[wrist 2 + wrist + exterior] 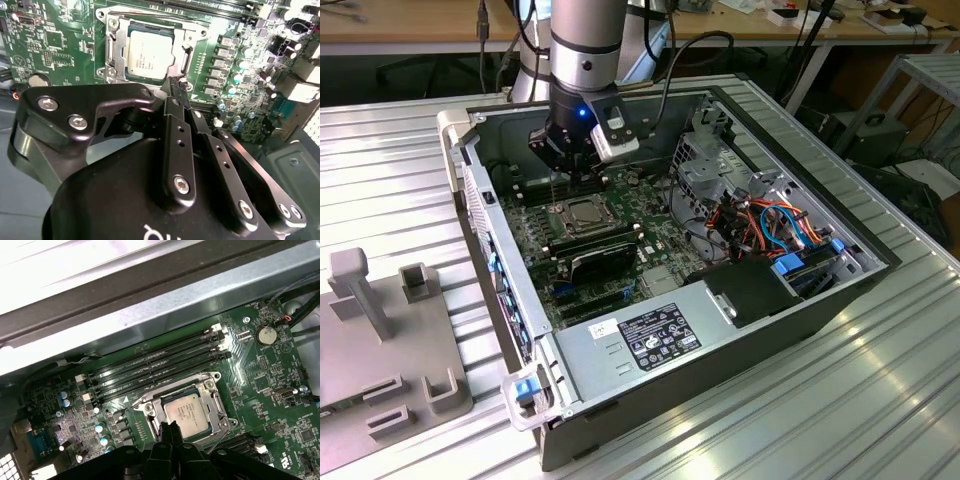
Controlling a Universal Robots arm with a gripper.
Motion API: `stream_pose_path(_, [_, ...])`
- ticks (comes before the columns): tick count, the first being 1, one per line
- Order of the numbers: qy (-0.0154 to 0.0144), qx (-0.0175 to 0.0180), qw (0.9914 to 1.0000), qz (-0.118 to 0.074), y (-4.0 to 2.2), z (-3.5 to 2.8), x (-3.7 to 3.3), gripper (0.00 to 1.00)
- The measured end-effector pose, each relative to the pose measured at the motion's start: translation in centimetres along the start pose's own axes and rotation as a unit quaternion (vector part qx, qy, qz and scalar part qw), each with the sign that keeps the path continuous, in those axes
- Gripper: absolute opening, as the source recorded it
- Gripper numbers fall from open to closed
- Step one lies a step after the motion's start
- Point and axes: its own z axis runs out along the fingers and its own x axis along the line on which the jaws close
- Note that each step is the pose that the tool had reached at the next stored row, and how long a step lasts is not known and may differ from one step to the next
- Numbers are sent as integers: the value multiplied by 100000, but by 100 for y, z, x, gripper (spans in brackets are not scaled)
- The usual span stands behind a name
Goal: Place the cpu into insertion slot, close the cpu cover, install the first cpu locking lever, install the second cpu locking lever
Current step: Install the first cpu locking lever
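The cpu (150,52) lies flat in the insertion slot (112,20) on the green motherboard (655,250), its silvery top showing in both wrist views. The cpu cover (116,47) is folded down around it as a thin metal frame. In the first wrist view the cpu (186,412) sits inside the cpu cover (214,410), and a thin wire lever (220,439) slants away from the socket's side. My gripper (176,82) is shut, its tips at the socket's edge. I cannot tell whether they pinch a lever. In the exterior view the gripper (576,186) hangs just behind the cpu (582,212).
Long black memory slots (160,367) run beside the socket, under the case wall (150,305). A power supply (660,335), a drive cage (705,165) and coloured cables (770,225) crowd the case. A grey fixture (380,340) stands on the ribbed table at the exterior view's left.
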Motion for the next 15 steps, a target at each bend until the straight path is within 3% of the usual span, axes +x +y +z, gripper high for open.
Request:
stream_pose_path(3, [9, -25, 99994, -1077, -3, -34, 7, 11])
stream_pose_path(8, [18, -60, 99986, -1653, 0, -158, 8, 11])
stream_pose_path(11, [24, -66, 99978, -2110, 0, -193, 7, 11])
stream_pose_path(15, [51, -139, 99874, -5022, 0, -194, 10, 11])
